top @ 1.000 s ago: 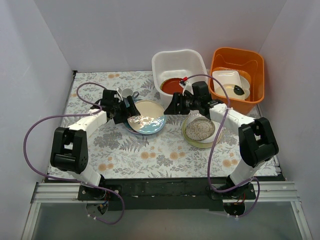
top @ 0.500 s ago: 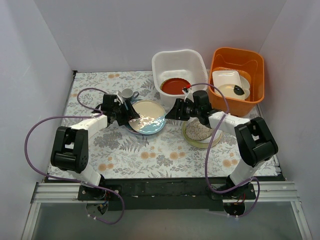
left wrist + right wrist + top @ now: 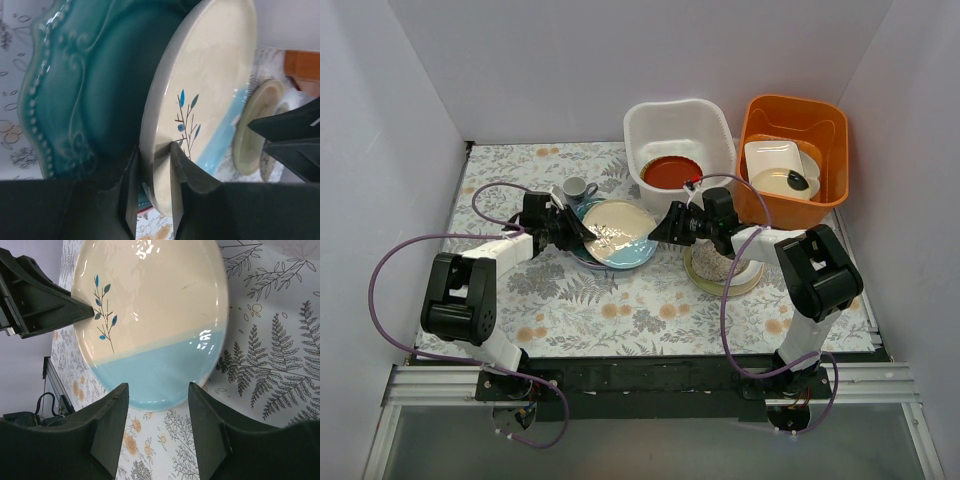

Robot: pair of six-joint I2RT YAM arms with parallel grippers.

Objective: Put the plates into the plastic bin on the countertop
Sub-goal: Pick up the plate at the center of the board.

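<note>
A cream plate with a pale blue band (image 3: 618, 232) (image 3: 210, 85) (image 3: 150, 315) leans up on edge over a scalloped teal plate (image 3: 85, 100) (image 3: 582, 260). My left gripper (image 3: 572, 228) (image 3: 155, 150) is shut on its left rim. Just short of the blue edge, my right gripper (image 3: 660, 228) (image 3: 157, 390) stands open and holds nothing. The white plastic bin (image 3: 638, 135) at the back holds a red plate (image 3: 671, 172). A cream-green plate (image 3: 720, 283) with a speckled one on it lies under the right arm.
An orange tub (image 3: 760, 125) with a squarish white dish (image 3: 772, 160) stands right of the bin. A small grey cup (image 3: 575, 187) sits just behind the left gripper. The fern-print countertop (image 3: 620, 310) (image 3: 270, 360) spreads in front of the plates. White walls close in the sides and back.
My left gripper has closed on the cream and blue plate's rim. The right gripper has dropped lower by the plate's blue edge, narrowing a little.
</note>
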